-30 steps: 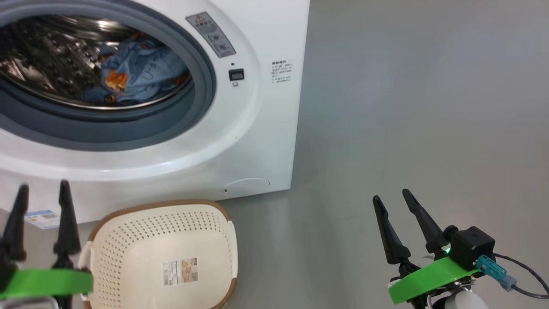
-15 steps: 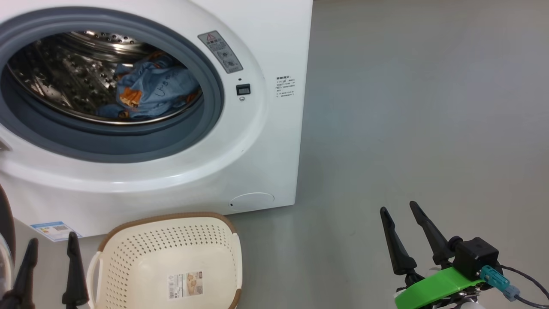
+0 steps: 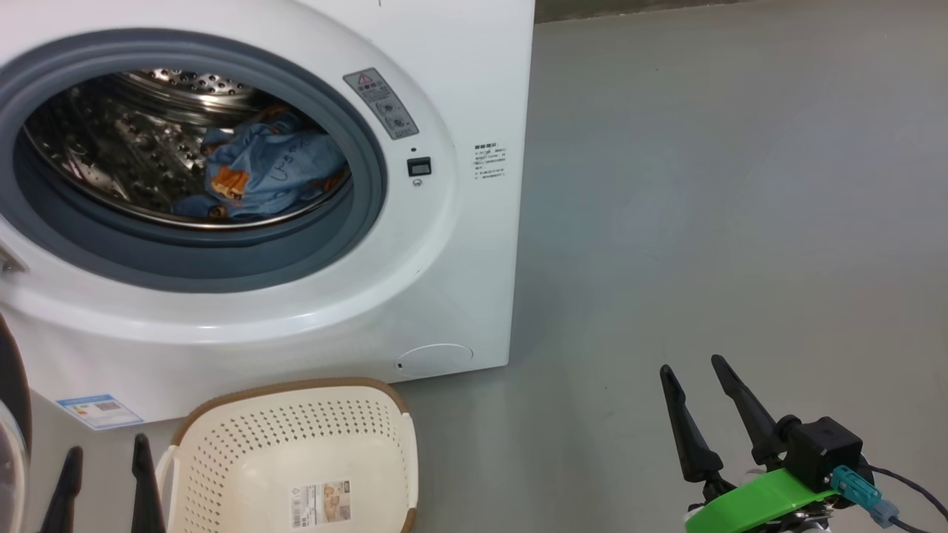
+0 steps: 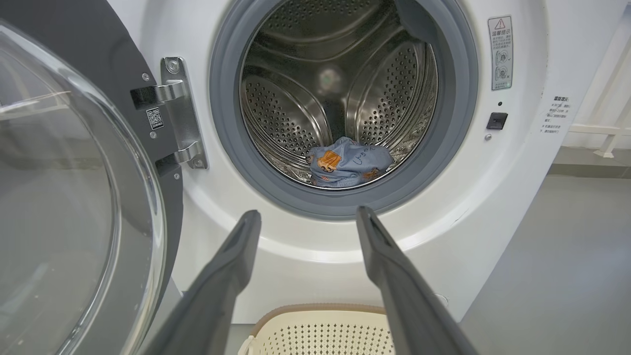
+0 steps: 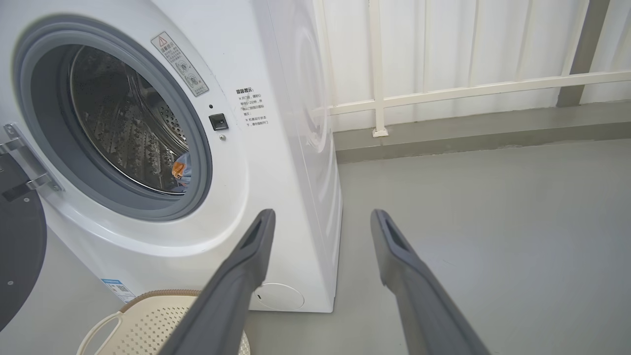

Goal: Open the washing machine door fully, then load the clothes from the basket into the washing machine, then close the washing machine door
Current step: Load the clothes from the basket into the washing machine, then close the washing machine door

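Holding both grippers released, we have nothing between the fingers. Our left gripper has its jaws spread wide, fingers pointing at the lower lip of the washing machine opening, apart from it. In the head view its fingers rise just left of the basket. Our right gripper is spread the same way and hovers over bare floor to the right of the machine, well apart from it.

The basket sits on the floor just in front of the machine's lower front edge, below the opening. Its smooth bottom shows, with the barcode sticker on it.

The clothes are inside the steel drum: we see a blue bundle with orange prints at the drum's bottom, just behind the lower edge of the grey gasket.

The washing machine door is swung out to the left on its hinge at the opening's left edge, with the glass bowl bulging toward our left wrist camera.

The energy label is at the front's lower left corner and the round service cap at its lower right. A white railing stands behind the machine.
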Motion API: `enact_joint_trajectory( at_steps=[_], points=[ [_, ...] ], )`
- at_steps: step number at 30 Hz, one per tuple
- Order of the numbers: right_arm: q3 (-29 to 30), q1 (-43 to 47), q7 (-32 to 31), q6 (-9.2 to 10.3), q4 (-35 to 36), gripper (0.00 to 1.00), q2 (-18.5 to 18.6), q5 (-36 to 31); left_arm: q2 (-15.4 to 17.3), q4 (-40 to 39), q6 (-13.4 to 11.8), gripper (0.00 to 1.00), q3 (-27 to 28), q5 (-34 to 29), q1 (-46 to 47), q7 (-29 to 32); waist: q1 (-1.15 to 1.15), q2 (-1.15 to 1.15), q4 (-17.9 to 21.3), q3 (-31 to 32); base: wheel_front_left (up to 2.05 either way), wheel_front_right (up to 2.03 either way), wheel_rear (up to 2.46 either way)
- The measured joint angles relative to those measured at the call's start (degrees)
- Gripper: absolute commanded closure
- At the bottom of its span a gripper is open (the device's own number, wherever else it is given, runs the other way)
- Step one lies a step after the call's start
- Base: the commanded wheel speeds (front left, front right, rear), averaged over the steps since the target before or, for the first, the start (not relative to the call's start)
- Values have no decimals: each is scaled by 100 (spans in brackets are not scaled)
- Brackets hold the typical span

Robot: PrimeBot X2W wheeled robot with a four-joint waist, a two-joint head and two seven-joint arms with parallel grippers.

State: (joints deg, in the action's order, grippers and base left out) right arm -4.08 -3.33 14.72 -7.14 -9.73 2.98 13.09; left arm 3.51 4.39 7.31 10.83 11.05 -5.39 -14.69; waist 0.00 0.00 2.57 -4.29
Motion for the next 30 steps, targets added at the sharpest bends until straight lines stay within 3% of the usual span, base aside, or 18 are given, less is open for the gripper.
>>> enact_joint_trajectory(
  at_steps=[30],
  points=[
    [-15,7,0,0,-2,0,-1,-40,-52,77,0,0,-48,-27,-63,0,0,0,15,54,0,0,0]
  ],
)
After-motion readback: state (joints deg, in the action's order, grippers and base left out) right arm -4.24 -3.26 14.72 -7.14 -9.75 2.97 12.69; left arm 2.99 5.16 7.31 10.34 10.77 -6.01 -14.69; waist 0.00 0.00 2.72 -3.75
